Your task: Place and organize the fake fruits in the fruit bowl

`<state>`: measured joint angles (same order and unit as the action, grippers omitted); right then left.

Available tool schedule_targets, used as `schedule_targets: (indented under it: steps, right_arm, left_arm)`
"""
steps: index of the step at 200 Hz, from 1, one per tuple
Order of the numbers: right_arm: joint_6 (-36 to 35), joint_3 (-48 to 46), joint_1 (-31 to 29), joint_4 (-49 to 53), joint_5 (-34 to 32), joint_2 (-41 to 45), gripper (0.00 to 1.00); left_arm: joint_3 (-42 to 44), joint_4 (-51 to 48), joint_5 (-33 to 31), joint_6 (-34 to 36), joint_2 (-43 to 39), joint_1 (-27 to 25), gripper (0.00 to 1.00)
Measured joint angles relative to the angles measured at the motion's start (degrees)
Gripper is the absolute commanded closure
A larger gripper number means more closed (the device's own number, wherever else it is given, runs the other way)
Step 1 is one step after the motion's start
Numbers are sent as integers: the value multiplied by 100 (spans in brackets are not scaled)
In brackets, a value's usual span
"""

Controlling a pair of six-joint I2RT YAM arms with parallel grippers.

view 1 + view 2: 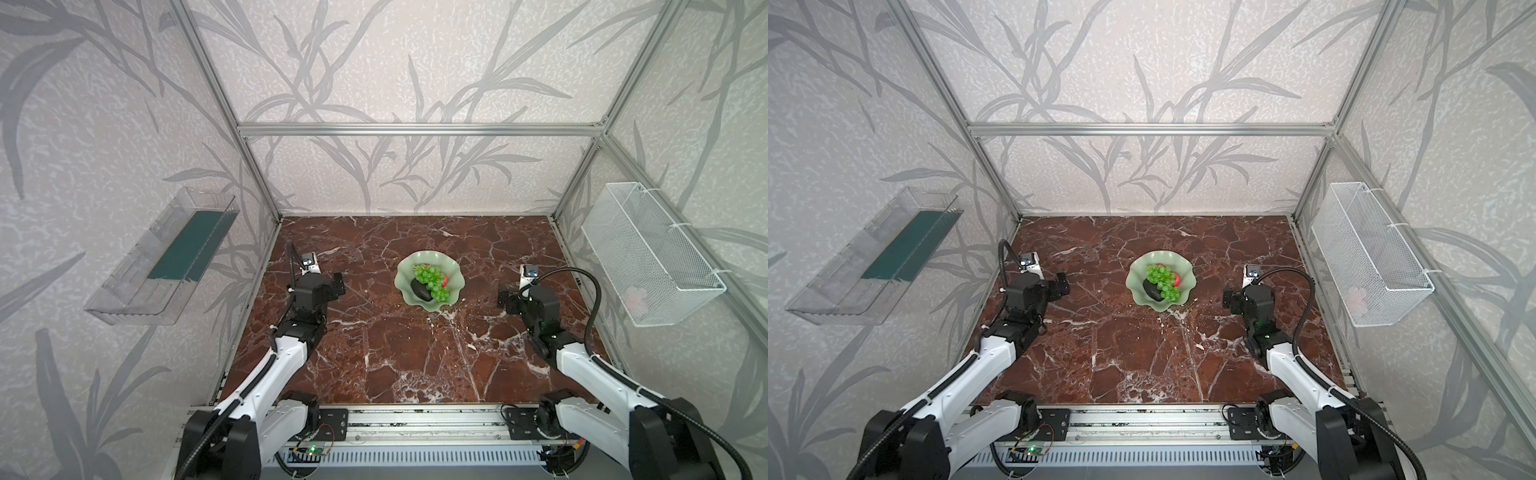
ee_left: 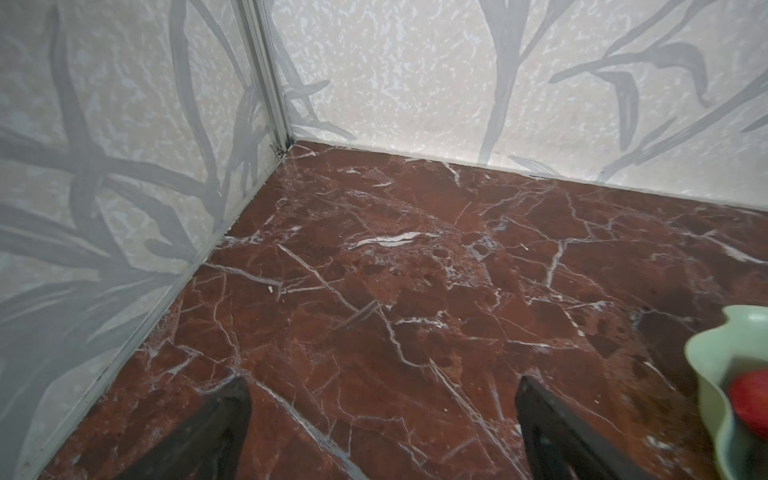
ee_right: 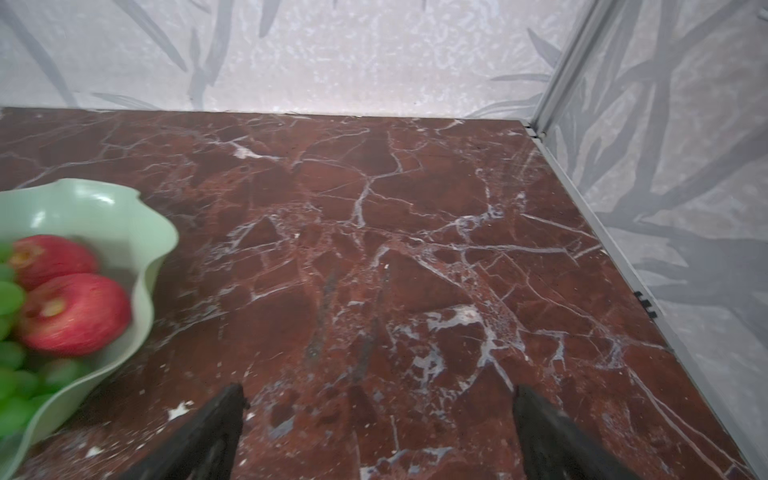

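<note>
Two white-shelled arms [image 1: 286, 357] with black joints [image 1: 309, 291] and ribbed black cables [image 1: 598, 299]

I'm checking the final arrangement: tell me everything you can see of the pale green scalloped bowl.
The shallow, pale green bowl, glossy like plastic with a wavy scalloped rim, stands upright near the middle of the red-brown marble tabletop. Inside lie green grapes, a blackish oval fruit and two red apples. Nothing else touches it.

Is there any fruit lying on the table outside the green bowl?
No, the grapes, apples and dark fruit all sit in the bowl.
</note>
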<state>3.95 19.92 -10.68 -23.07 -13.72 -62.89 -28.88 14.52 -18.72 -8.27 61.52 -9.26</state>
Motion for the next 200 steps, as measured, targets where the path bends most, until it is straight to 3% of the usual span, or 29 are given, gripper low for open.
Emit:
schedule_targets:
  steps: [34,77,103,129,200]
  right_arm:
    - [-199,-50,138,-1161,96,-1296,1]
    - [-551,-269,166,-2430,238,-1596,1]
    - [-748,-511,170,-3432,382,-2229,1]
    - [-874,-409,175,-3657,527,-2798,1]
    - [-890,-350,179,-4011,367,-2859,1]
  left_arm:
    - [678,1836,-391,654,1202,17,1]
    - [1038,3359,-378,960,2540,177,0]
    - [1019,3735,-186,887,2608,466,1]
    - [883,3875,-52,754,2826,669,1]
    - [837,4085,22,673,2852,719,1]
